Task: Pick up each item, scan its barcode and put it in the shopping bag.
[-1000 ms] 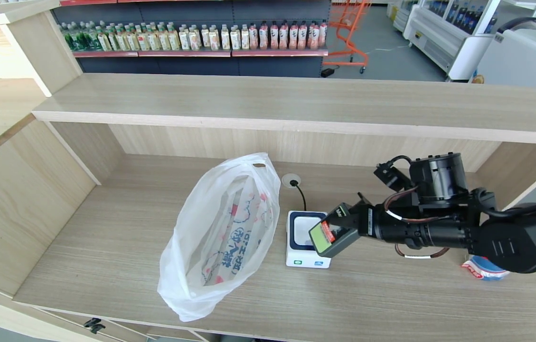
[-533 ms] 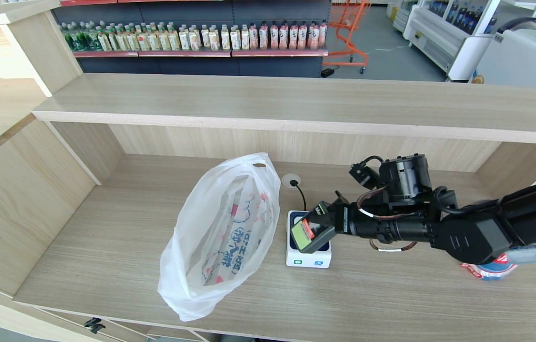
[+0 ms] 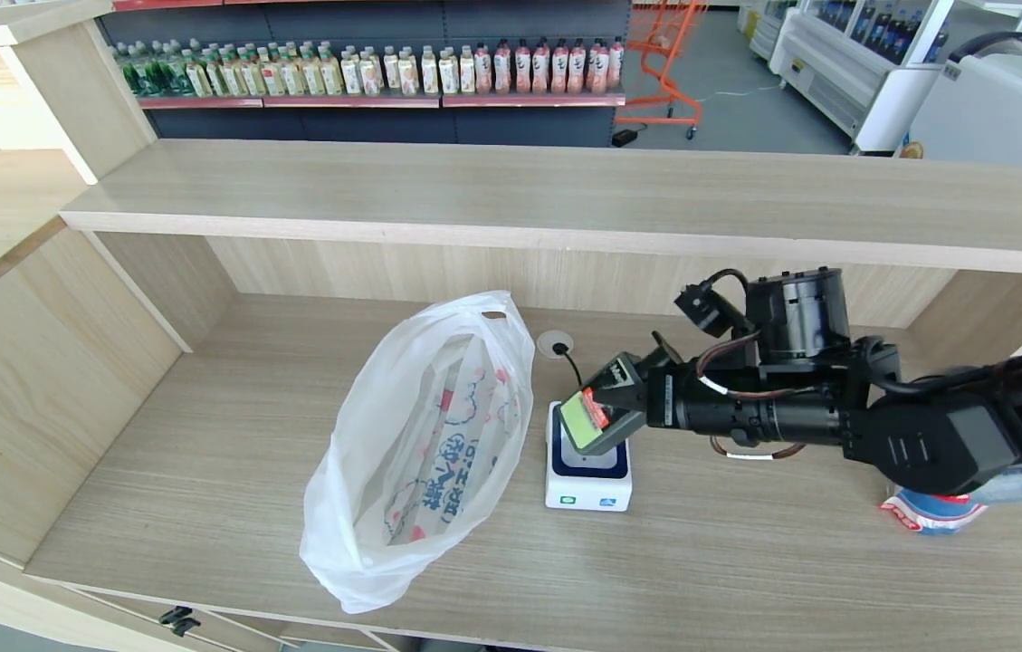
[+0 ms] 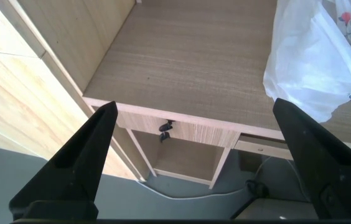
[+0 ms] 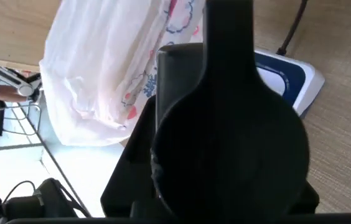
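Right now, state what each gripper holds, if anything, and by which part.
The right gripper grips the small green-faced box by its dark rear part, over the scanner. The left gripper is open, holding nothing.

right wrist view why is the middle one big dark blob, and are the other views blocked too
Right wrist view: the blob is the right gripper and its box close against the lens, dark against the bright bag and scanner. Left wrist view: the open left gripper darkens the sides, with the counter lit between. Head view: evenly lit, nothing blocked.
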Robot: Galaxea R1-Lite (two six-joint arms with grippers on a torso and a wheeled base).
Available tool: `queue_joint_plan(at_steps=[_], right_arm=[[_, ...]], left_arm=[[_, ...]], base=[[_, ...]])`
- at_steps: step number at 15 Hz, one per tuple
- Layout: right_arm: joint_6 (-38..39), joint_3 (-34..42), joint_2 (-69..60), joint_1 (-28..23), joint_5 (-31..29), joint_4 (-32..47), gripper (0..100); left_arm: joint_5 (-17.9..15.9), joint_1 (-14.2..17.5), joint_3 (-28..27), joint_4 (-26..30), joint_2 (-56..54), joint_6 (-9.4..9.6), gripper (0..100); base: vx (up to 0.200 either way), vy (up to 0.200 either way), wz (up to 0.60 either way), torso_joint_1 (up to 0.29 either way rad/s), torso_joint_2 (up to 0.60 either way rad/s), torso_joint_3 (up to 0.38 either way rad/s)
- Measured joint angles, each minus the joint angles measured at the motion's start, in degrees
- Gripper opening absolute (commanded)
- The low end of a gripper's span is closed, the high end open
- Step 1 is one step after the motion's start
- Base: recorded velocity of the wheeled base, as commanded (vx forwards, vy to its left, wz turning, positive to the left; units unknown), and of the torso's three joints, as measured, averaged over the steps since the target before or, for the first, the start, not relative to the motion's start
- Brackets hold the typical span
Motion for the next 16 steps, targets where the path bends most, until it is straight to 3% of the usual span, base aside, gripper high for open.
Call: queue_joint_plan(at_steps=[2,4,6,10,13,16], right_arm=[[-6.74,0.93,-6.31,-0.56,0.71,0.71,0],[-22.19,4.29,-11.5,-3.97,0.71,1.74,0],[-26.38,9.39,-15.47,-7.42,0.63,1.67,0],[-20.29,15.54,-22.47,-9.02,0.72,1.33,0],[-16.46,18.93,-25.77,-9.09,0.72,1.33,0],[-11.42,20.61,-28.21,-9.07,0.88,1.48,0]], left_arm=[[0.02,-0.06,0.0,0.0,0.0,0.0,100],[0.0,-0.05,0.0,0.01,0.02,-0.02,100],[0.0,-0.05,0.0,0.0,0.02,-0.02,100],[0.0,-0.05,0.0,0.0,0.02,0.16,100],[0.0,-0.05,0.0,0.0,0.02,0.11,100],[0.0,-0.05,0.0,0.01,0.02,0.18,100]], base=[[0.0,0.0,0.0,0.0,0.0,0.0],[0.0,0.0,0.0,0.0,0.0,0.0],[0.0,0.0,0.0,0.0,0.0,0.0],[0.0,0.0,0.0,0.0,0.0,0.0],[-0.2,0.0,0.0,0.007,0.0,0.002],[0.0,0.0,0.0,0.0,0.0,0.0]])
